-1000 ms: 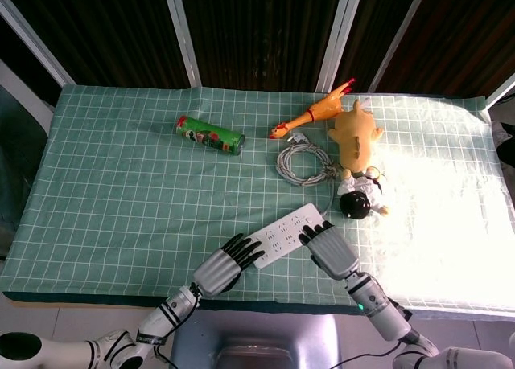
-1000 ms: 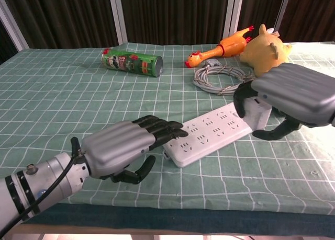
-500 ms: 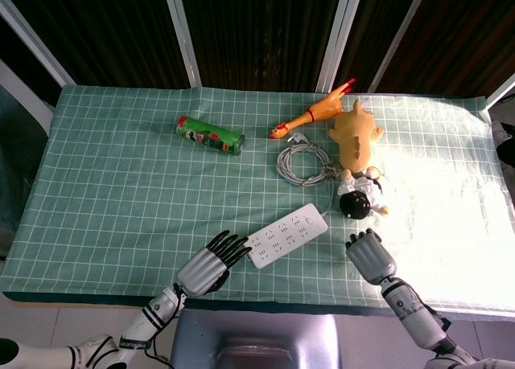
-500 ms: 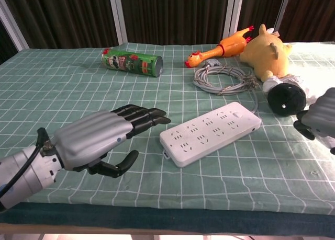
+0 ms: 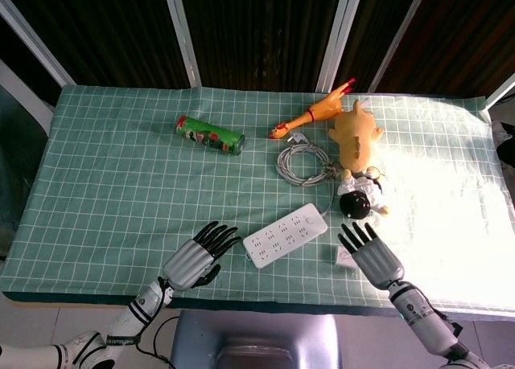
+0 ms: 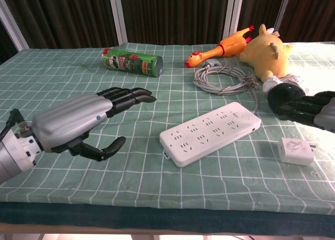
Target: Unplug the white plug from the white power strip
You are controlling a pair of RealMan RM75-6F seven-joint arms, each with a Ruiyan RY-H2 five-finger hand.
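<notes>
The white power strip (image 5: pixel 285 235) (image 6: pixel 209 132) lies slanted near the table's front edge with no plug in its sockets. The white plug (image 6: pixel 296 150) (image 5: pixel 344 258) lies loose on the cloth to the strip's right. My right hand (image 5: pixel 370 254) (image 6: pixel 309 110) hovers just beside the plug with fingers spread, holding nothing. My left hand (image 5: pixel 195 257) (image 6: pixel 84 122) floats left of the strip, fingers apart and empty.
A coiled grey cable (image 5: pixel 303 163) lies behind the strip. A rubber chicken (image 5: pixel 314 112), a yellow plush toy (image 5: pixel 356 137) and a black-headed doll (image 5: pixel 357 202) crowd the right back. A green can (image 5: pixel 210 135) lies on its side at the back left.
My right hand has let the white plug go; it now lies on the cloth right of the strip. Both hands have drawn back from the strip, the left one moving further left.
</notes>
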